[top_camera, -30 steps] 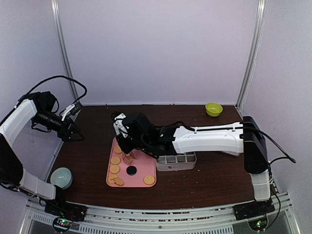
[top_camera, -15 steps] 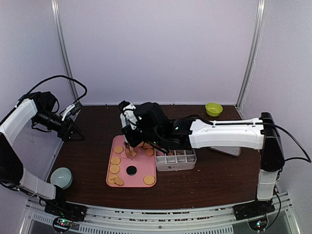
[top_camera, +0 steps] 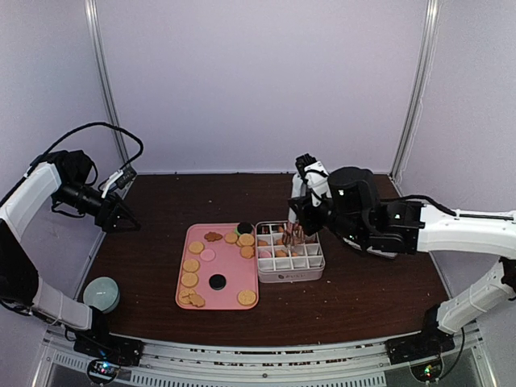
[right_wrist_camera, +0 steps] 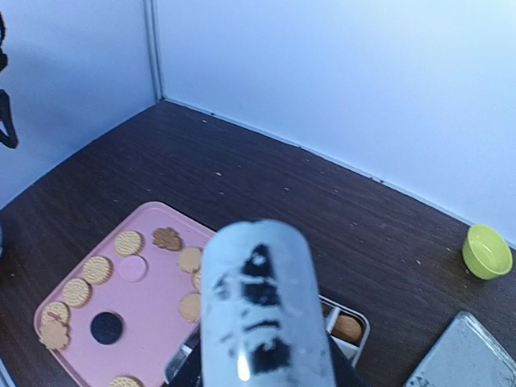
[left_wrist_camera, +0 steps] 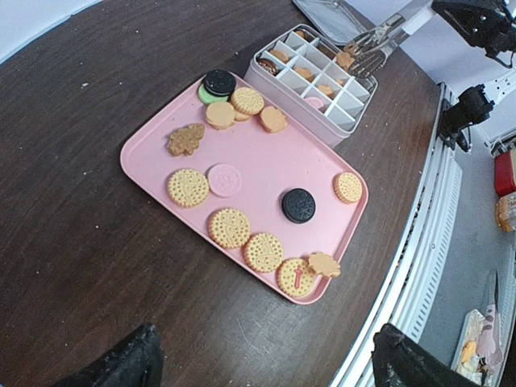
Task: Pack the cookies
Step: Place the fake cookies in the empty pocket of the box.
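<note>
Overall, the scene rests on a dark wooden table (top_camera: 371, 298). The right arm (top_camera: 451, 230) reaches in from the right across the table toward its middle. The left arm (top_camera: 32, 197) is raised at the far left, off to the side of the working area. A pink tray (left_wrist_camera: 258, 161) lies flat near the table centre. A white divided box (left_wrist_camera: 298, 113) stands touching, or just beside, its right edge. A flat grey metal piece (right_wrist_camera: 466, 355) lies beyond the box. A yellow-green bowl (top_camera: 353, 180) sits at the far right corner and a grey-green cup (top_camera: 101, 294) at the near left edge. The right gripper (top_camera: 301, 211) is clamped narrowly on the handle of metal tongs (left_wrist_camera: 379, 44), which hang with their tips over the far compartments of the box. An orange cookie (left_wrist_camera: 347, 58) sits at those tips. Whether it is pinched or lying in a compartment cannot be told. The left gripper (top_camera: 122, 219) stands wide apart and holds nothing, its fingertips (left_wrist_camera: 121, 363) well clear of the tray. The cookies (left_wrist_camera: 229, 227) are spread over the tray: golden rounds, flower shapes, one pink, two black. Several more occupy single compartments of the box.
</note>
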Action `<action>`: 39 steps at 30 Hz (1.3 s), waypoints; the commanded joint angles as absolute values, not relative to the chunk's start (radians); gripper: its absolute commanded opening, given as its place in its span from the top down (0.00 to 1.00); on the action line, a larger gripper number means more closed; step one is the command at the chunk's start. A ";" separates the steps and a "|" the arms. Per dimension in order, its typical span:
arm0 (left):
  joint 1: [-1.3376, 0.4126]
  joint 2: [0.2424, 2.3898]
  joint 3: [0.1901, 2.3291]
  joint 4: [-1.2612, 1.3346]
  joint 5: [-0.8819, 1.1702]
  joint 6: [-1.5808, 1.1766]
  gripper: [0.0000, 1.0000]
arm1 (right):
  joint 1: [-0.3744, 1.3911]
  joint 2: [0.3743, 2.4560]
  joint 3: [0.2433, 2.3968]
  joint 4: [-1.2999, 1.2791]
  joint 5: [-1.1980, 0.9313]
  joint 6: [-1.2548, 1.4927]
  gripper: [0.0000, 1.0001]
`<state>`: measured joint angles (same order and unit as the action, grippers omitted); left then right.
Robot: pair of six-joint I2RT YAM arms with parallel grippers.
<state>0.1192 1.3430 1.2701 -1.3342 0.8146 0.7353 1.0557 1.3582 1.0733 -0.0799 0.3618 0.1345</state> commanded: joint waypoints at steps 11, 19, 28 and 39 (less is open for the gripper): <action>0.130 1.356 1.304 -1.333 0.836 0.737 0.07 | 0.995 1.176 0.884 -0.096 0.459 0.193 0.82; 0.130 1.354 1.298 -1.336 0.831 0.739 0.07 | 0.995 1.218 0.903 -0.080 0.428 0.198 0.71; 0.129 1.353 1.298 -1.342 0.834 0.751 0.07 | 0.990 1.214 0.917 -0.096 0.439 0.188 0.65; 0.129 1.347 1.301 -1.355 0.842 0.759 0.07 | 0.990 1.216 0.942 -0.117 0.418 0.169 0.62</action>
